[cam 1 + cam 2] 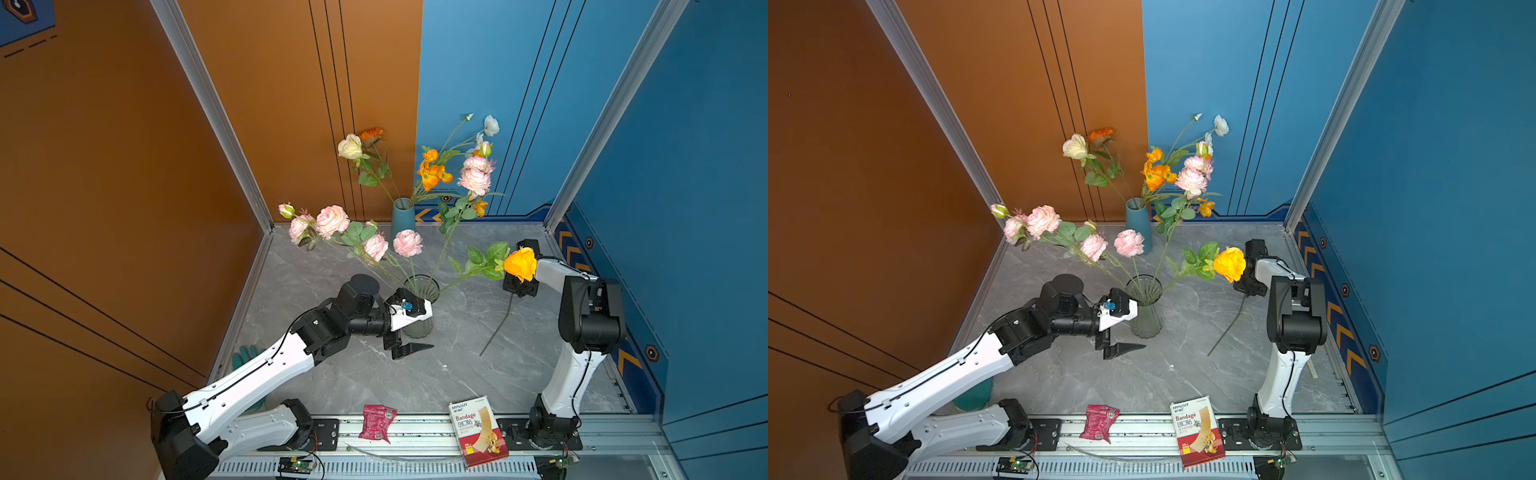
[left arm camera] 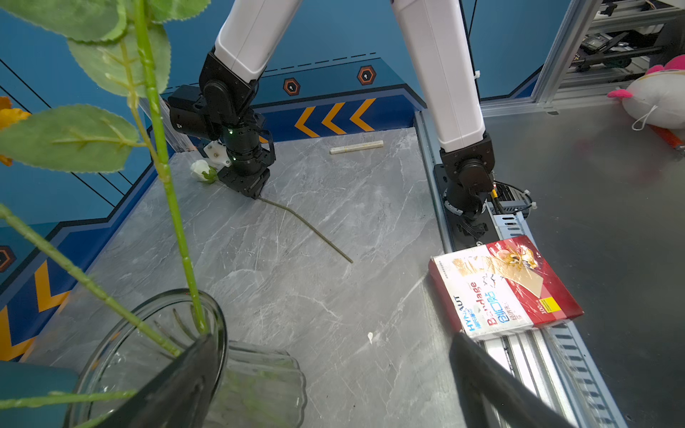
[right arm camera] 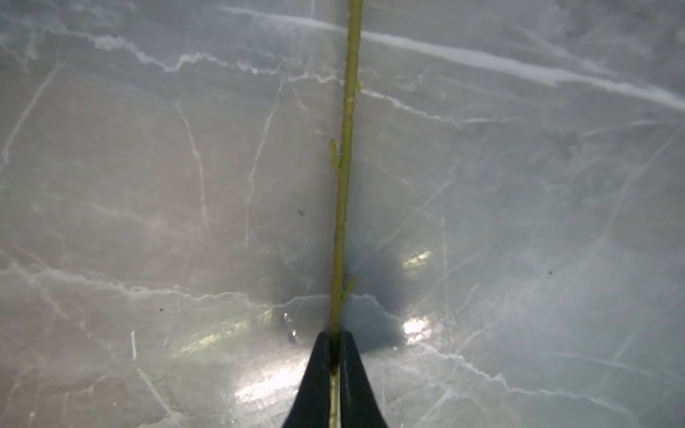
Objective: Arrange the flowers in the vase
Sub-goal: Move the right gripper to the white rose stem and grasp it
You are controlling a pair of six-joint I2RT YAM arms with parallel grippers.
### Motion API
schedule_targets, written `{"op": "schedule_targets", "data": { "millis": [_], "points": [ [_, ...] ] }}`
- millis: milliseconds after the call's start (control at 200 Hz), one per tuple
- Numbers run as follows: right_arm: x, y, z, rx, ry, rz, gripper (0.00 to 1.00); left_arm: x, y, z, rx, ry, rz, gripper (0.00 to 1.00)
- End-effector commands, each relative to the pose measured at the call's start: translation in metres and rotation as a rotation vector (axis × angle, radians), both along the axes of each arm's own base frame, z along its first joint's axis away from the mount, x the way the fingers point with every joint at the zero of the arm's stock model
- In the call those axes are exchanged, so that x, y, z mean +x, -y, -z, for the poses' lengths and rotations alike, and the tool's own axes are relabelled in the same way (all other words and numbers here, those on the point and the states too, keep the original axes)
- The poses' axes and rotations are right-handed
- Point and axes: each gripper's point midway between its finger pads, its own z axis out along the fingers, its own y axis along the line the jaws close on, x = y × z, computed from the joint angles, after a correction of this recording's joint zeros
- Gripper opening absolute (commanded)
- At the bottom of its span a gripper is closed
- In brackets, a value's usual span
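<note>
Top views: glass vase (image 1: 432, 291) mid-bench (image 1: 353, 382), holding pink peonies (image 1: 332, 221) and a yellow rose (image 1: 520, 264) that leans toward the right edge. At the back edge, blue vase (image 1: 1139, 226) with more flowers (image 1: 1156, 174) (cream rose, orange poppies, white flowers). The left gripper (image 1: 426, 328) is spread wide beside the glass vase, gripping nothing. The right gripper (image 1: 517, 286) is down near the right edge, partly behind the yellow rose; a loose stem (image 1: 496, 328) runs from it toward the front edge. At the front edge: bandage box (image 1: 478, 430), red packet (image 1: 377, 422).

Left wrist: one of the left fingers (image 2: 185, 370) is just by the vase rim, contact unclear. A white rosebud (image 2: 202, 170) lies at the right gripper.

Right wrist: jaws pinched tight on the stem, which lies along the bench.
</note>
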Motion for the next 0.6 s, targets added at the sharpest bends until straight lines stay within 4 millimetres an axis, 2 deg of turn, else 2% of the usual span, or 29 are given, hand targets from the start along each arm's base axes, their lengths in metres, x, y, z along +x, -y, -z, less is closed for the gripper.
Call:
{"op": "schedule_targets", "data": {
  "millis": [0,40,160,250,340,591],
  "points": [
    [-0.030,0.002,0.025,0.010,-0.152,-0.017,0.03,-0.003,-0.003,-0.015,-0.020,0.036,0.002,0.98],
    [-0.030,0.001,0.025,0.013,-0.156,-0.021,0.00,-0.003,-0.003,-0.015,-0.019,0.036,0.002,0.98],
    [-0.030,-0.003,0.024,0.034,-0.156,-0.028,0.00,-0.002,-0.004,-0.015,-0.020,0.038,-0.002,0.98],
    [-0.025,-0.008,0.014,0.058,-0.113,-0.039,0.00,-0.002,-0.003,-0.015,-0.019,0.038,-0.002,0.98],
    [-0.016,-0.008,-0.008,0.056,-0.010,-0.022,0.00,-0.002,-0.004,-0.015,-0.019,0.038,-0.003,0.98],
    [-0.005,-0.003,-0.087,0.087,0.295,0.070,0.00,-0.002,-0.004,-0.016,-0.021,0.042,-0.002,0.98]
  ]
}}
